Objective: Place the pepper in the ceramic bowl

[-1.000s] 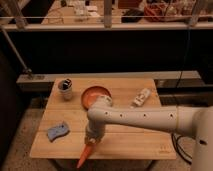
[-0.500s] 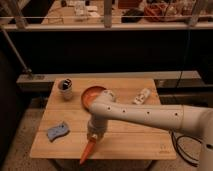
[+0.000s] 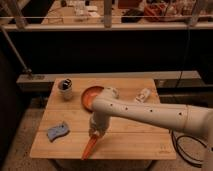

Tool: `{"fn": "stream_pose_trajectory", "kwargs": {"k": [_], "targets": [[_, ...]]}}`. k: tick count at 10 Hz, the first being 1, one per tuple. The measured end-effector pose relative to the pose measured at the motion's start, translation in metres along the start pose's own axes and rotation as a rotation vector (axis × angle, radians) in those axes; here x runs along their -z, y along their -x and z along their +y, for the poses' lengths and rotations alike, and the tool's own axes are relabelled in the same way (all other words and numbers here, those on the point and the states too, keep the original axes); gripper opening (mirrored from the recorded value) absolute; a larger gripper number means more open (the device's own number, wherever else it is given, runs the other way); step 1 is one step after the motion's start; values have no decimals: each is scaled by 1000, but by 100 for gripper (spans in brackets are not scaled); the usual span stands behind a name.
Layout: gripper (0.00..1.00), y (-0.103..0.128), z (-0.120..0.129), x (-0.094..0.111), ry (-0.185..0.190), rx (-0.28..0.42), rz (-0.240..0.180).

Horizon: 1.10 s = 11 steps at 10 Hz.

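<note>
The pepper (image 3: 90, 146), slim and orange-red, points down-left over the table's front edge. My gripper (image 3: 95, 133) is at the pepper's upper end, shut on it. The white arm runs in from the right across the table. The ceramic bowl (image 3: 88, 94), round and orange-terracotta, sits at the back middle of the table, behind the gripper; the arm's elbow covers its right side.
A wooden table (image 3: 130, 140) carries everything. A blue wavy sponge (image 3: 58, 131) lies front left. A small grey-white cup (image 3: 65, 88) stands back left of the bowl. A small white object (image 3: 143, 95) lies back right. A dark railing and shelf rise behind the table.
The gripper has moved up and slightly right, toward the bowl, with the pepper moving along in it. The arm's elbow has swung closer over the bowl.
</note>
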Motion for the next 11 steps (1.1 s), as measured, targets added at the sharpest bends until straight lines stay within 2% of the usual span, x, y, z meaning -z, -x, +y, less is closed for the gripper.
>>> {"fn": "stream_pose_trajectory", "kwargs": {"k": [3,6,11], "targets": [[2,-26,-4,16,-9,1,9],[2,-37,-6,40,-28,-15,37],[2,-58,-13,61,-43,-37,77]]}}
